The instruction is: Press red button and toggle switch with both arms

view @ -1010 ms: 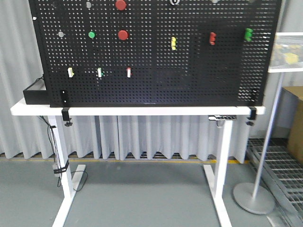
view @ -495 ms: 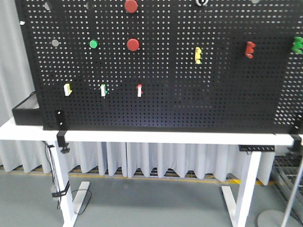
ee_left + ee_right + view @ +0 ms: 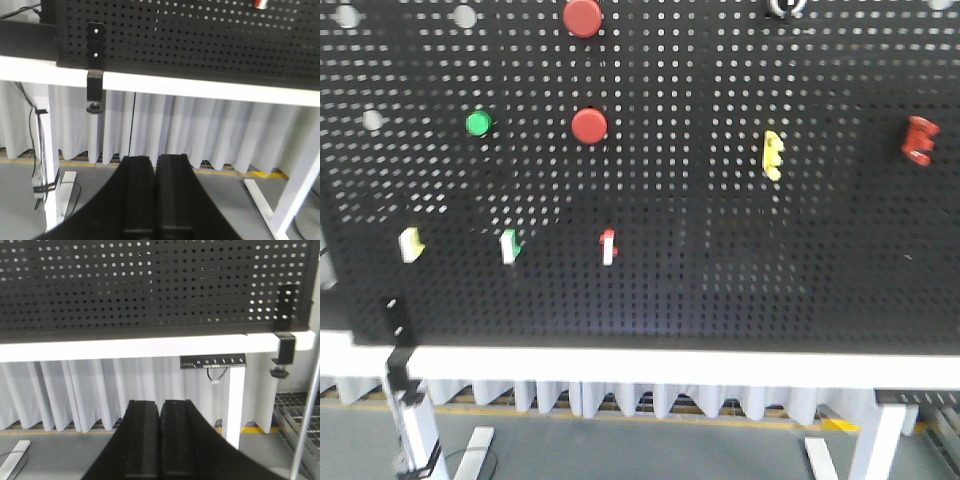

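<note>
In the front view a black pegboard (image 3: 720, 260) stands on a white table (image 3: 650, 368). Two red round buttons are on it, one at the top (image 3: 583, 17) and one below it (image 3: 589, 126). Small toggle switches sit in a lower row: yellow (image 3: 410, 244), green (image 3: 509, 246) and red (image 3: 608, 246). My left gripper (image 3: 156, 162) is shut and empty, low below the table edge. My right gripper (image 3: 161, 406) is also shut and empty, below the table. Neither gripper shows in the front view.
A green button (image 3: 478, 123), a yellow clip (image 3: 773, 155) and a red clip (image 3: 920, 140) are also on the board. Black clamps (image 3: 95, 60) (image 3: 285, 325) fix the board to the table. White table legs (image 3: 234, 400) and a curtain (image 3: 165, 130) stand behind.
The front view has moved closer to the pegboard; the board and buttons look larger and have shifted down in the frame.
</note>
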